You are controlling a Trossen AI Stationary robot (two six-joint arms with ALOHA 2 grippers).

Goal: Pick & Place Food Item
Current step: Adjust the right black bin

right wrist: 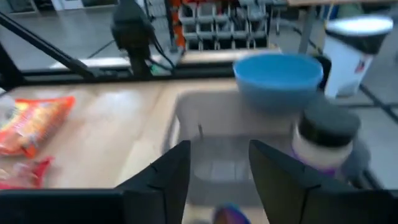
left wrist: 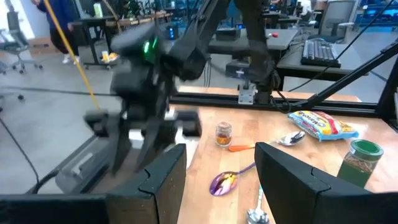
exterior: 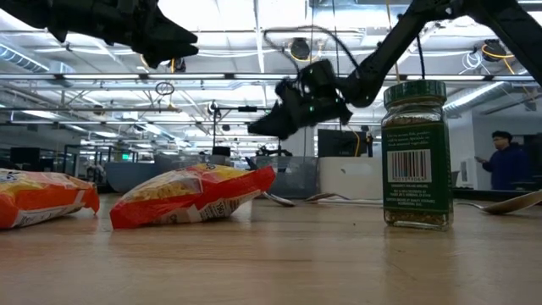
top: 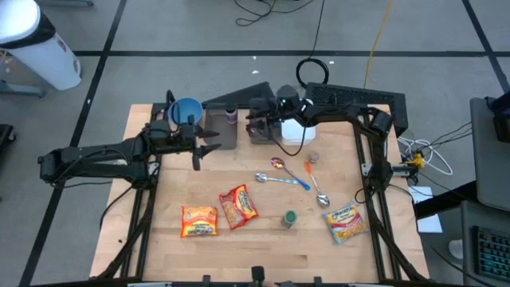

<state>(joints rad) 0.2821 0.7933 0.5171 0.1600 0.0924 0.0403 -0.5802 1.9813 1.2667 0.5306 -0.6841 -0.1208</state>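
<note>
My right gripper [top: 253,127] [right wrist: 217,155] hangs open over a grey bin [top: 221,131] [right wrist: 211,124] at the table's far middle, touching nothing. In the grey tray just left of it stands a dark-lidded jar [right wrist: 323,143]. Something purple [right wrist: 227,214] shows low between the fingers; what it is I cannot tell. My left gripper [top: 209,149] [left wrist: 221,158] waits open and empty just left of the bin, held above the table. Two orange-red noodle packets [top: 199,221] [top: 238,206] and a yellow packet [top: 345,223] lie flat near the table's near edge. A green-lidded spice jar [top: 288,218] stands upright between them.
A blue bowl [top: 186,112] sits left of the bin and a white container [top: 292,131] right of it. Spoons [top: 275,177] [top: 319,191], a purple spoon [top: 277,163] and a small jar [top: 313,157] lie mid-table. A person [exterior: 506,161] stands in the room beyond.
</note>
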